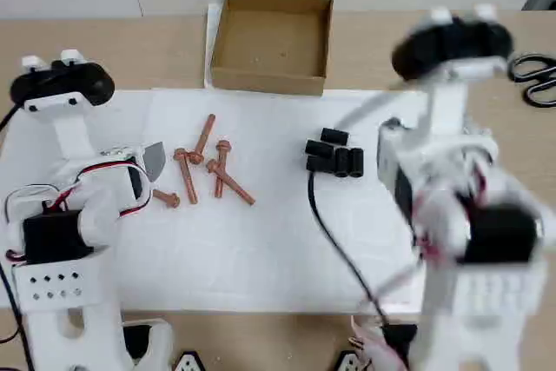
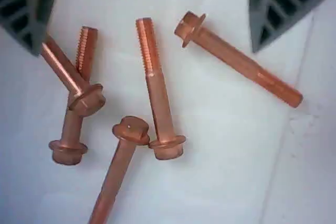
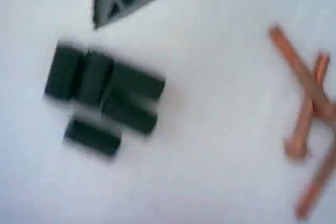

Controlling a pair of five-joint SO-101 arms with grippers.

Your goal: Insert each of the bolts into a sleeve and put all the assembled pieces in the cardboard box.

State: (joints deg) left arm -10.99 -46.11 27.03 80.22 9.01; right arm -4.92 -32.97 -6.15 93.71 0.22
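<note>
Left tool (image 2: pixel 146 45) over white sheet (image 1: pixel 261 258)

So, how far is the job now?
Done: nothing yet; the cardboard box is empty and the black sleeves lie unfilled. In hand: the left claw hangs open over the loose copper bolts. Left: every insertion and all the boxing.

Copper-coloured metal bolts (image 2: pixel 157 98) gleam with a polished sheen, their ends cut with fine threads; the black sleeves (image 3: pixel 100 77) look matt, likely plastic; the cardboard box (image 1: pixel 265 82) is plain brown and dull; beneath lies a smooth, matt white sheet (image 1: pixel 261 249) on a pale wood-look table (image 1: pixel 156 49); the left arm (image 1: pixel 65 293) wears smooth white plastic.
</note>
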